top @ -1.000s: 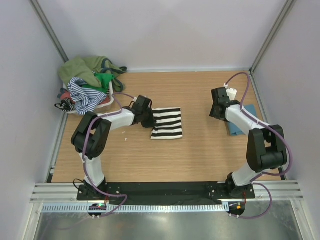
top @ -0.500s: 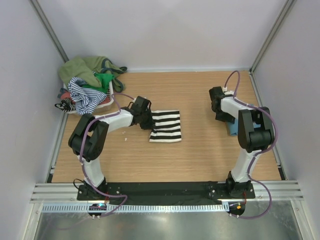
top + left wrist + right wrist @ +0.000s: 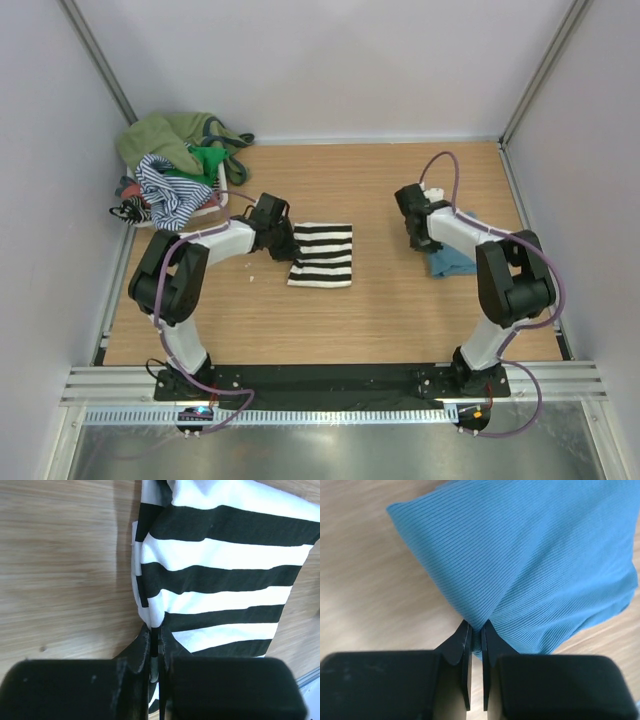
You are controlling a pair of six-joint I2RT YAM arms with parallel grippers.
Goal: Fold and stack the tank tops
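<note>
A folded black-and-white striped tank top (image 3: 324, 254) (image 3: 220, 575) lies left of the table's middle. My left gripper (image 3: 281, 240) (image 3: 156, 637) is shut on its left edge, with cloth pinched between the jaws. A folded teal-blue tank top (image 3: 452, 256) (image 3: 535, 555) lies at the right. My right gripper (image 3: 424, 240) (image 3: 476, 632) is shut on its left edge, the cloth bunched to a point where the jaws meet. More tank tops, olive, green and thin navy-striped, sit in a heap (image 3: 175, 165) at the back left corner.
The heap rests in a white basket (image 3: 212, 204) against the left wall. Metal frame posts and white walls close the table on the left, back and right. Bare wooden tabletop (image 3: 380, 300) lies between the two folded tops and in front of them.
The right gripper came down onto the teal-blue top, shut on its edge and dragged it left. The left gripper pulled the striped top slightly left and toward the front.
</note>
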